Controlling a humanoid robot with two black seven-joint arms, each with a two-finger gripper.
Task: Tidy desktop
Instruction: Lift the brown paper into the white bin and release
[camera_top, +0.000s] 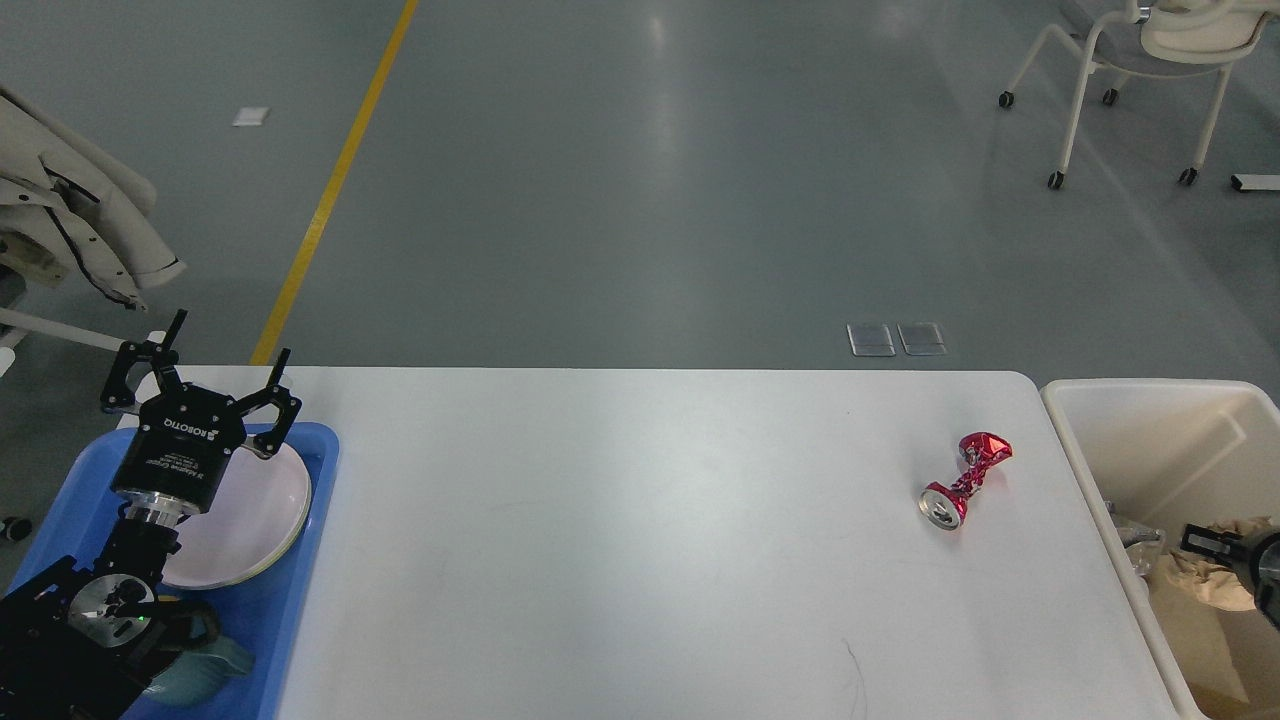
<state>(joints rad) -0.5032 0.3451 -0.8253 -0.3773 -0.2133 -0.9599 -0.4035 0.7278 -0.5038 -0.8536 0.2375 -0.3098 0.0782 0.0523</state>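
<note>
Crumpled brown paper (1205, 580) lies in the bin as rubbish, released from my open right jaws (1200, 542). My left jaws (200, 365) gape empty above the tray (318, 470). Crushed can (965, 480) waits on the table (620, 540).

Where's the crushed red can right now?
In the head view, the crushed red can lies on the desktop at its right end, close to the cream bin, far from the blue tray.
</note>
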